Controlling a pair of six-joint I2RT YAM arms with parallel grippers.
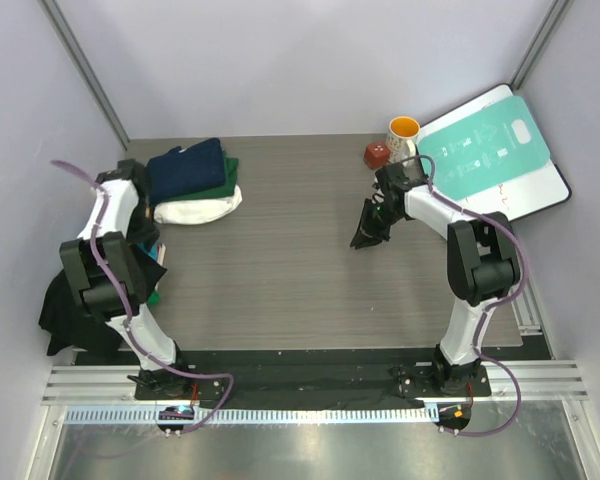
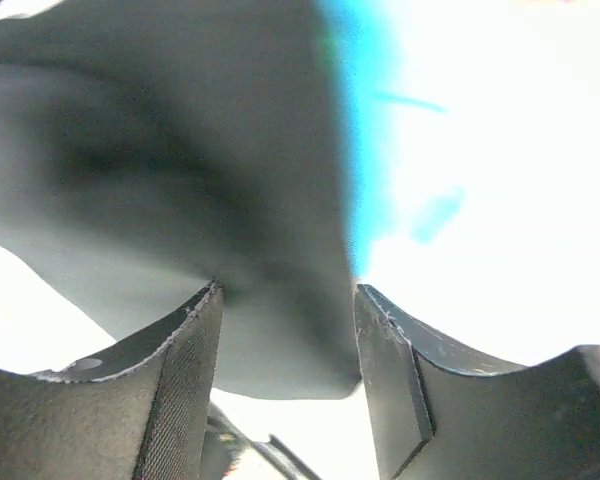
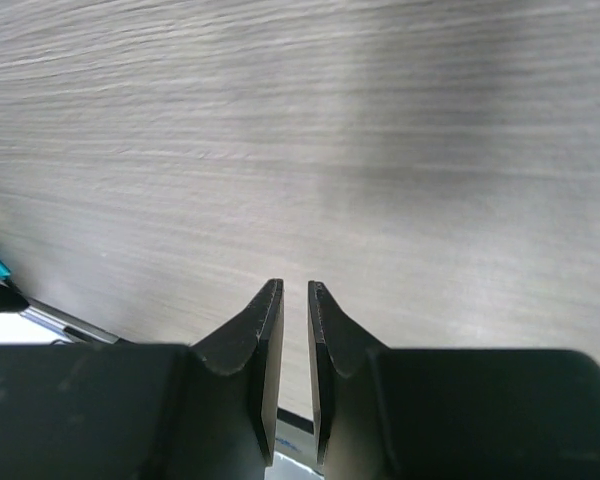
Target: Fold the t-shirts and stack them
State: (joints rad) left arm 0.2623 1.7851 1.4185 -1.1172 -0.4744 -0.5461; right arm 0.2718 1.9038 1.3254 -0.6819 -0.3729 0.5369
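A folded stack of t-shirts lies at the back left of the table, a navy one [image 1: 186, 168] on top, a green one [image 1: 225, 186] under it and a white one [image 1: 202, 208] at the bottom. A black t-shirt [image 1: 62, 305] hangs in a heap off the table's left edge, with a scrap of teal cloth [image 1: 155, 297] beside it. My left gripper [image 1: 152, 262] sits over that edge. In the left wrist view its jaws [image 2: 288, 287] stand apart, and a blurred dark shape [image 2: 210, 180] fills the space beyond them. Whether they touch it is unclear. My right gripper [image 1: 366, 238] [image 3: 295, 285] points at the bare table with a narrow gap and nothing in it.
A yellow mug [image 1: 404, 133] and a small red-brown block [image 1: 376, 155] stand at the back right. A teal-and-white board [image 1: 490, 150] leans past the table's right corner. The grey wood table [image 1: 280, 270] has walls close on the left and at the back.
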